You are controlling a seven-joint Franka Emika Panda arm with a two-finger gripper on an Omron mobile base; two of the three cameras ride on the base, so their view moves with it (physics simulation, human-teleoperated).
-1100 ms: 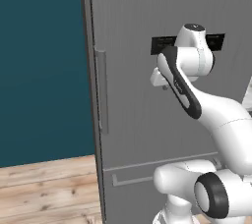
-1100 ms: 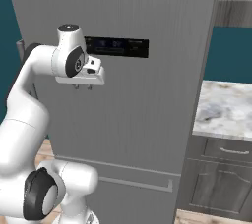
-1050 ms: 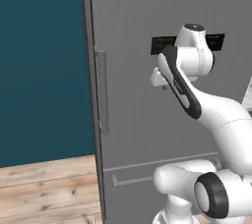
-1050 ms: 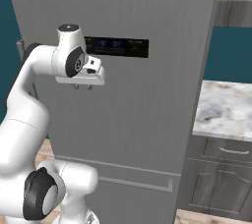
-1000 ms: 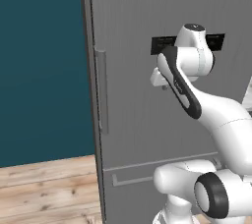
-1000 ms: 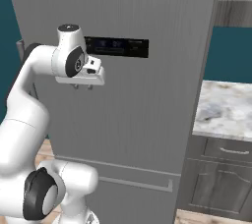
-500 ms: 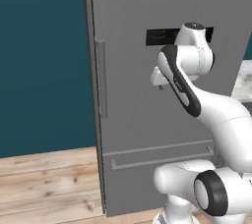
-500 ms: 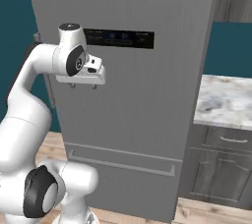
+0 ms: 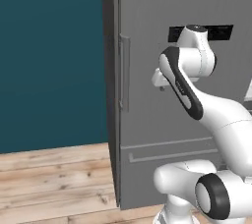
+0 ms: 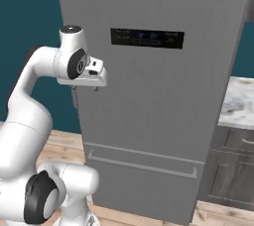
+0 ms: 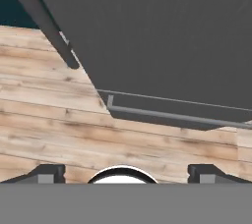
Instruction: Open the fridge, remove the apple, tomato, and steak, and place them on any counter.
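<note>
Hovering wide open and empty, the two-finger gripper [image 11: 123,173] faces the tall grey fridge [image 10: 163,101], its door shut, probably readying for its long vertical handle [image 9: 122,73].

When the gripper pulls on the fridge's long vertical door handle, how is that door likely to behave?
The fridge door is tall and shut flush, so it will probably resist at first, then swing heavily rather than flex. The handle is a slim, rigid-looking bar, likely smooth, so open fingers could slip along it. The gripper hangs open, away from the handle.
</note>
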